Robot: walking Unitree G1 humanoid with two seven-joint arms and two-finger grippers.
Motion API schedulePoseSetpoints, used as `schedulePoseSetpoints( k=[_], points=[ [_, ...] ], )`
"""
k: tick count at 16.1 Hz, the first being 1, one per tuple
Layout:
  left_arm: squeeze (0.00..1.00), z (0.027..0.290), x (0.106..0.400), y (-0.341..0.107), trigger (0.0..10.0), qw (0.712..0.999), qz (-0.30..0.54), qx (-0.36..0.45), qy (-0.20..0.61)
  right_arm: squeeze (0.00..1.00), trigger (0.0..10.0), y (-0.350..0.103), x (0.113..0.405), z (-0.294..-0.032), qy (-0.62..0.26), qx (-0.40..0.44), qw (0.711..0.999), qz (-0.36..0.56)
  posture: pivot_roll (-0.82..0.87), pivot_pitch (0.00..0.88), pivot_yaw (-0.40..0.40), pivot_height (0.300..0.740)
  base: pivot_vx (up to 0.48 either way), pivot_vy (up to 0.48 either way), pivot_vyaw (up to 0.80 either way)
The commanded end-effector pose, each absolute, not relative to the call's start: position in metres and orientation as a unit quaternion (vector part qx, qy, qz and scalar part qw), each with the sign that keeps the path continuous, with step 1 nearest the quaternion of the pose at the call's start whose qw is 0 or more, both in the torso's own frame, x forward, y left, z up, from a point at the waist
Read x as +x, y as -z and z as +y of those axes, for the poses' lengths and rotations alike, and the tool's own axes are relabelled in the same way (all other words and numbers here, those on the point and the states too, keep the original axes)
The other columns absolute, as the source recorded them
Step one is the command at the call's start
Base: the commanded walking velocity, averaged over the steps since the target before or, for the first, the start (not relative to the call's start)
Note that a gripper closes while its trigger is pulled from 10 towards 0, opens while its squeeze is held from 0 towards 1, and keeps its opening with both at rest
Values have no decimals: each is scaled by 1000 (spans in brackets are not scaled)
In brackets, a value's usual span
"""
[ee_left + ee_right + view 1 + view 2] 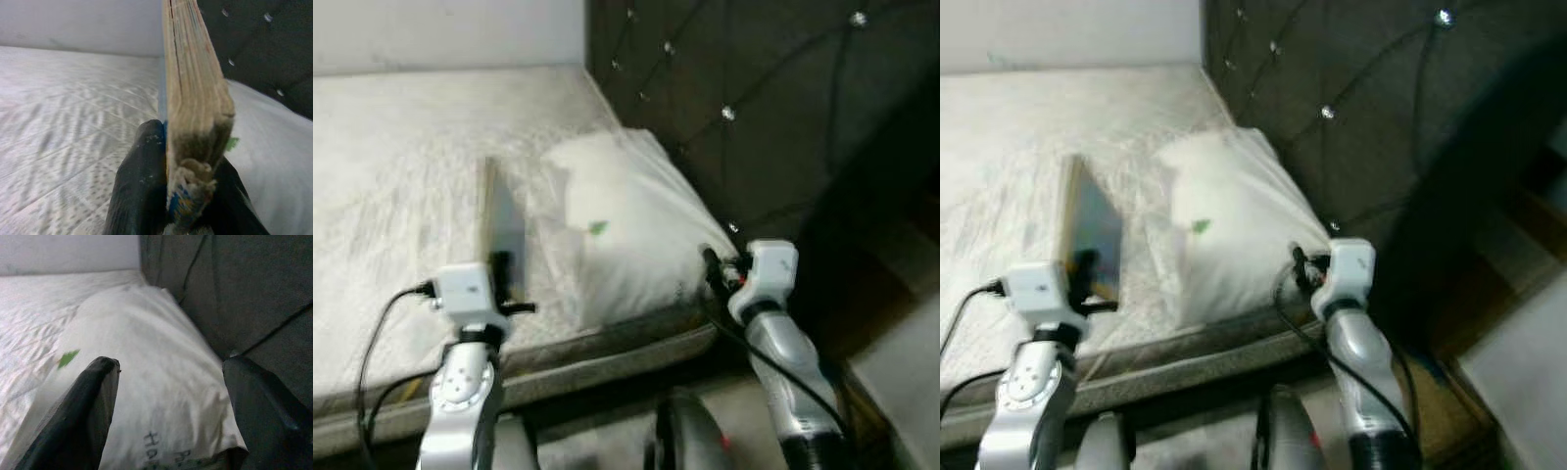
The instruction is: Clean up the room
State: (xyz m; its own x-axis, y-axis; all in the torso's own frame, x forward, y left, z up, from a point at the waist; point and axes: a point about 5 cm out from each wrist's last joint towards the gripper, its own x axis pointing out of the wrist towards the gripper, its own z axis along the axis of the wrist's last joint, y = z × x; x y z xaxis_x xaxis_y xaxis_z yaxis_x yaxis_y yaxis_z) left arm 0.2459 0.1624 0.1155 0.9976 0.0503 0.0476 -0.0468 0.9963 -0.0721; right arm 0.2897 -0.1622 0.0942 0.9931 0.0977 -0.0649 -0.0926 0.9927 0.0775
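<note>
Left gripper (pixel 188 196) is clamping a worn book (pixel 501 230) upright over the bed (pixel 401 147); right gripper (pixel 168 396) is hovering wide open at the pillow (pixel 626 225), three o'clock of the book.

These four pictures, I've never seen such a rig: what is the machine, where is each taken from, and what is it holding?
It is a humanoid robot with two silver arms. The top two pictures come from its head, looking down at a bed's pale quilted mattress with a white pillow against the dark tufted headboard. The other two come from wrist cameras looking along each gripper's black fingers. The left gripper is shut on a worn, thick book, held upright on edge above the mattress. The right gripper is open, at the near end of the pillow.
</note>
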Motion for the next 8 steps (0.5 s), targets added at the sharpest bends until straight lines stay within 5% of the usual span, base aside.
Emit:
schedulePoseSetpoints(
  k=[1, 4, 8],
  points=[
    [0, 163, 246, -124, 10000, 998, -48, -42, -26, 0, 10000, -102, 296, -161, -55, 35, 998, 23, -40, 72, -39, 640, 0, 0, 0],
    [0, 164, 245, -125, 10000, 997, -53, -47, -23, 0, 10000, -102, 296, -161, -56, 34, 998, 24, -41, 73, -40, 640, 0, 0, 0],
    [0, 163, 245, -126, 10000, 997, -59, -52, -18, 0, 10000, -102, 296, -161, -57, 33, 998, 25, -45, 77, -44, 640, 343, 0, 0]
  ],
)
